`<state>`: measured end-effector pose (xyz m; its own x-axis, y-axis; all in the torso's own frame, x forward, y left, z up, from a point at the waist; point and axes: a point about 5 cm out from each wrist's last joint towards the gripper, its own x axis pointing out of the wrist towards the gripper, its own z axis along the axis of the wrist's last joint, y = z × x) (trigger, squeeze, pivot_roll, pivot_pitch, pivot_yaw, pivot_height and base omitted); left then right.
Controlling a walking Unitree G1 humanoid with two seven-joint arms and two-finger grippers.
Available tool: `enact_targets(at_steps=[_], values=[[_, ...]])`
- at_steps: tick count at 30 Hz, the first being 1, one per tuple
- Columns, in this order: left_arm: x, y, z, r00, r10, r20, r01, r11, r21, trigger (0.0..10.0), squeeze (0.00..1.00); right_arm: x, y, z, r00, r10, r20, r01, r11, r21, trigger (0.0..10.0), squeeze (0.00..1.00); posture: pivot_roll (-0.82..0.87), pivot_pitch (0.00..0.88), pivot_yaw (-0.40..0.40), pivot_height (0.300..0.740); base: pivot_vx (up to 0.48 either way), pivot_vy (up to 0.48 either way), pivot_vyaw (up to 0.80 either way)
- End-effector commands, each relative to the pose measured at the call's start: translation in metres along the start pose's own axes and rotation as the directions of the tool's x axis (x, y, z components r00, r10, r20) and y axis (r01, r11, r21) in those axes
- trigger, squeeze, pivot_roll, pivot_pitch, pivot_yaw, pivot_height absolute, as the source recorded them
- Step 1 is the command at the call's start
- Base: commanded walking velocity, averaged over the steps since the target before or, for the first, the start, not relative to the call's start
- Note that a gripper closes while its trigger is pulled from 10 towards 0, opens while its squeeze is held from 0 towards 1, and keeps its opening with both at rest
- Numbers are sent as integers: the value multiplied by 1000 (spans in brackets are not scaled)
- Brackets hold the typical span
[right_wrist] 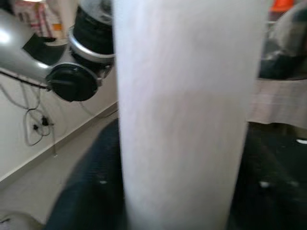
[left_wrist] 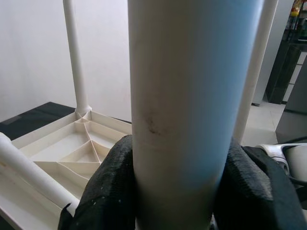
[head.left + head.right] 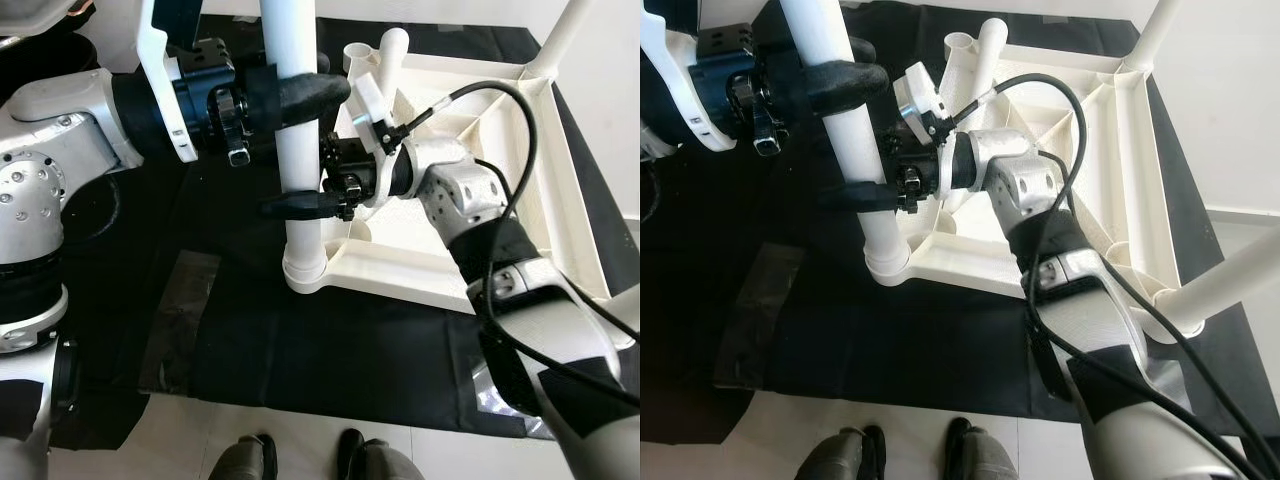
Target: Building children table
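Left eye view: both claws clamp the same smooth white round table leg (image 3: 298, 150), which stands upright. The left gripper (image 3: 300, 92) pinches it higher up, the right gripper (image 3: 300, 206) lower. Just below them it plugs into a corner socket of the upside-down cream ribbed tabletop (image 3: 560, 190) on a black mat (image 3: 300, 350).

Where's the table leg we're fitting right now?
Upright in the tabletop's near-left corner socket, the leg is gripped by the left gripper high and the right gripper lower.
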<state>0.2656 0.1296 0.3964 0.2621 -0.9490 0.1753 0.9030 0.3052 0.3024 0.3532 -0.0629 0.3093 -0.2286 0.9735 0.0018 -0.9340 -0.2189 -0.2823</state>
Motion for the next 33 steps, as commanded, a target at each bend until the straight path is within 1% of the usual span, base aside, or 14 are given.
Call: enact_targets(at_steps=[1,9,10,13,16,17,20,21,22,24,26,28,30,33], values=[[4,-5,-4,999,-40,-30,40,999,-19,0,0,4,-1,1,999,46,-19,-47,999,-20,0,0,148,209,1,740,0,0,0],[7,-5,-4,999,-47,-21,46,999,-20,0,0,4,-3,1,998,54,-24,-55,998,-35,0,0,141,213,0,740,0,0,0],[7,-4,-5,999,-37,-16,37,999,-28,8510,1000,4,-3,1,999,48,-21,-49,998,-38,0,0,139,217,2,740,0,0,0],[8,-2,-6,999,-27,-20,26,999,-40,10000,1000,3,-5,0,1000,14,-12,-15,999,-46,0,0,134,220,3,740,0,0,0],[8,1,-5,1000,-3,-18,3,999,-33,10000,1000,-1,-7,-1,998,-56,-3,56,997,-58,0,0,127,223,3,740,0,0,0],[8,3,-4,1000,15,-15,-16,1000,-26,10000,0,-4,-8,-4,993,-115,-8,114,991,-64,0,0,119,228,-2,740,0,0,0],[8,5,-4,1000,28,-14,-28,999,-21,10000,0,-6,-9,-5,988,-156,-12,155,986,-68,0,0,119,228,-2,740,0,0,0],[6,10,-1,997,73,-2,-73,997,-14,10000,0,-7,-8,-21,936,-343,-76,340,939,-51,0,0,104,238,-23,740,0,0,0],[5,12,0,996,86,3,-86,996,-11,10000,0,-5,-6,-36,853,-502,-140,495,865,-83,0,0,104,247,-30,740,0,0,0],[4,13,2,995,97,11,-97,995,-17,10000,0,-13,4,-66,469,-846,-253,828,521,-207,0,0,104,247,-31,740,0,0,0],[3,14,3,995,101,11,-101,995,-16,10000,0,-7,22,-74,443,-858,-260,839,499,-216,0,0,112,254,-22,740,0,0,0],[3,16,4,994,106,9,-106,994,-16,10000,0,9,42,-79,525,-807,-270,806,573,-147,0,0,104,260,-13,740,0,0,0],[3,16,3,994,108,8,-108,994,-16,10000,0,16,46,-80,559,-783,-273,790,603,-109,0,0,104,260,-13,740,0,0,0],[5,15,3,996,89,8,-89,996,-23,10000,0,20,34,-75,542,-802,-250,818,572,-59,0,0,107,253,-13,740,0,0,0]])
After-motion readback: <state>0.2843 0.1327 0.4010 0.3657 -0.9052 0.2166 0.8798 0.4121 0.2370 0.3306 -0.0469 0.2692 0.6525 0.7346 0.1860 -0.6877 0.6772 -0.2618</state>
